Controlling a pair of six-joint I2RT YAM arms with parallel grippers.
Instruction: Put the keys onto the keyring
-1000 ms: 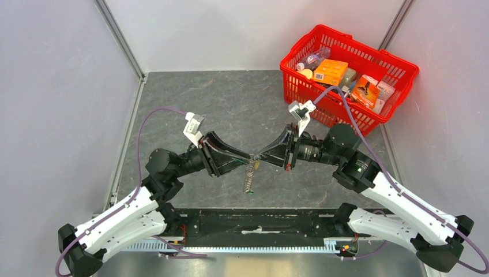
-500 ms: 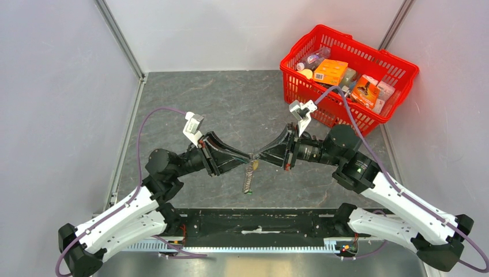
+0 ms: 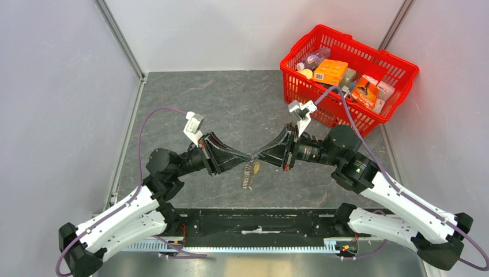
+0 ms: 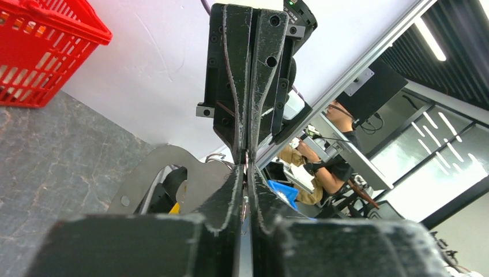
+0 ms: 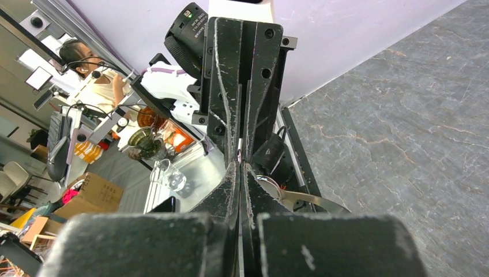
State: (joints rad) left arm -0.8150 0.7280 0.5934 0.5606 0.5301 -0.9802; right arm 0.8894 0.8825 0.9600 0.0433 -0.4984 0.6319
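Observation:
My left gripper (image 3: 249, 156) and right gripper (image 3: 255, 156) meet tip to tip above the middle of the table, both shut. The keyring (image 3: 248, 176) hangs below the tips: a grey-olive strap with a yellow tag (image 3: 257, 168). In the left wrist view my fingers (image 4: 228, 196) pinch a thin wire ring (image 4: 216, 157) beside a flat grey metal tag (image 4: 167, 170). A blurred blue shape (image 4: 282, 193) beside them may be the blue-headed key. In the right wrist view my fingers (image 5: 228, 190) are shut at the ring (image 5: 268, 184) and silver tag (image 5: 314, 202).
A red basket (image 3: 398, 86) full of boxes and bottles stands at the back right, close behind the right arm. Grey walls with metal posts close in the table's left, back and right sides. The black base rail (image 3: 254, 225) runs along the near edge.
The hanging strap and yellow tag have swung a little. The left gripper has closed and the right stays shut, tip to tip, in almost the same place.

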